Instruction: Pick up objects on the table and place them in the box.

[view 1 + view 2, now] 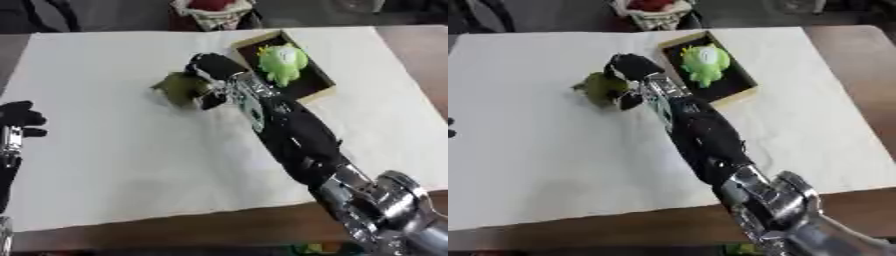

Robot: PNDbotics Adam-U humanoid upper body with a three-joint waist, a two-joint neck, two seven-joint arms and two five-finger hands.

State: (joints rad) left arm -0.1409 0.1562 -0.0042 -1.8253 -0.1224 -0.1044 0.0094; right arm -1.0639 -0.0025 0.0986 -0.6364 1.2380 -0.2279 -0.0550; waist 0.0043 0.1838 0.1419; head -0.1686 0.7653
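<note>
Brown worktop (411, 42) under a large white cloth (131, 165) covering most of the surface. Right arm (293, 132) black with silver joints, entering from lower right corner, stretched diagonally up across the cloth toward centre top. Box (325, 90) next in size: shallow, tan-walled, dark inside, sitting askew on the cloth's upper right part, just right of the right hand. Light green plush toy (283, 62) lying inside the box, filling much of the upper half, pale patch on its head. Basket-like item (214, 12) with something red in it at the far edge, off the cloth, details unclear. Right hand (210, 80) black, fingers curled down and around an olive-green soft object (179, 89), gripping it from its right side; object just left of the box, apart from it, on or just above the cloth, cannot tell which. Shape of the olive object lumpy, no finer detail readable. Left hand (19, 117) at the left edge of the left eye view, mid-height, fingers relaxed and spread, holding nothing, well apart from box and objects; only a sliver of it in the right eye view. Small green-and-orange thing (319, 248) at the bottom edge below the worktop, cannot make out.
</note>
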